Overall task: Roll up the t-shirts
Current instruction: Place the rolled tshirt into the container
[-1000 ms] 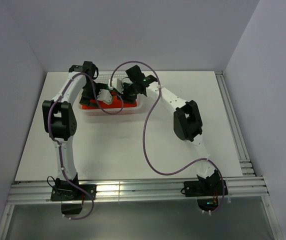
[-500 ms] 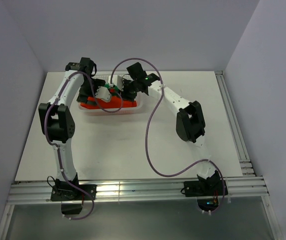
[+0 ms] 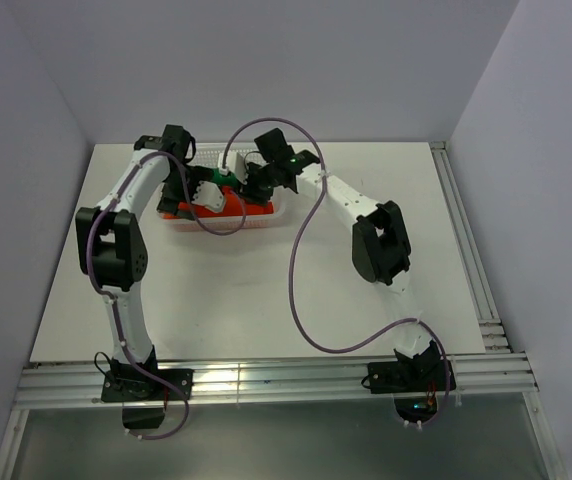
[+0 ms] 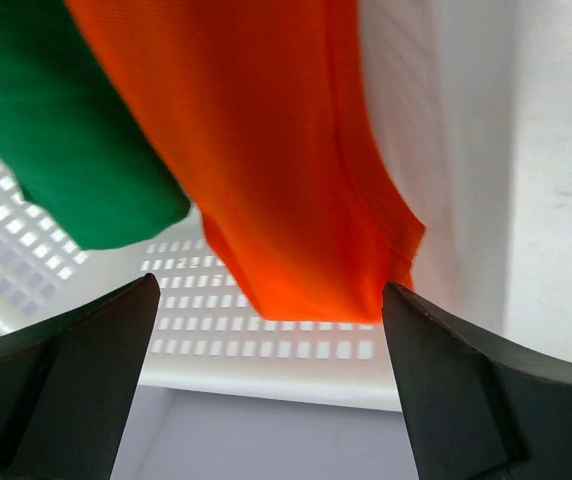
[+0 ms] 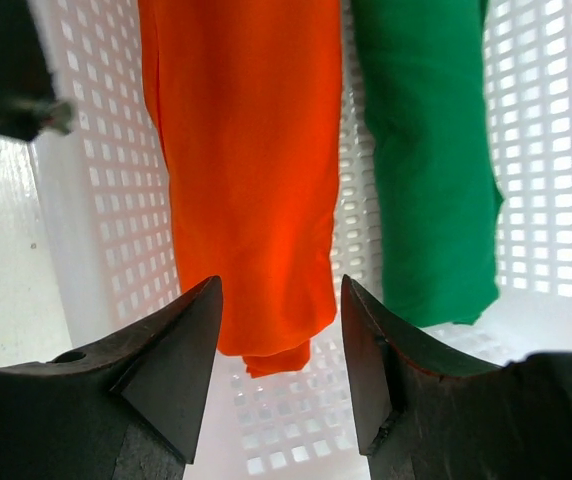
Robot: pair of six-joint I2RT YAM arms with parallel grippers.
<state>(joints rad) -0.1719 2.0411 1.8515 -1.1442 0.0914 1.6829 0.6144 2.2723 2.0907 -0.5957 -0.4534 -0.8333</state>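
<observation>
We see both t-shirts lying in the white mesh basket (image 3: 274, 224), which sits at about 11 o'clock from the middle of the table (image 3: 266, 300). The orange t-shirt (image 5: 241, 150) is a long, narrow bundle. The green t-shirt (image 5: 426, 150) lies alongside it at its 3 o'clock in the right wrist view, the two just beside each other. We judge both to be rolled and stowed, so the basket is where finished rolls are put.

The left gripper (image 4: 269, 290) hovers over the basket with its jaws spread as wide as they go and nothing between them. The end of the orange roll shows past the fingertips, with the green one at its 10 o'clock. We read that wide spread as a release, or as room to come down round the roll.

The right gripper (image 5: 281, 285) points into the basket from the 3 o'clock side in the overhead view, opposite the left. Its jaws stand partly apart, framing the orange roll's end, and we see no cloth pinched. The two arms meet there because one soft roll needs support at both ends.
</observation>
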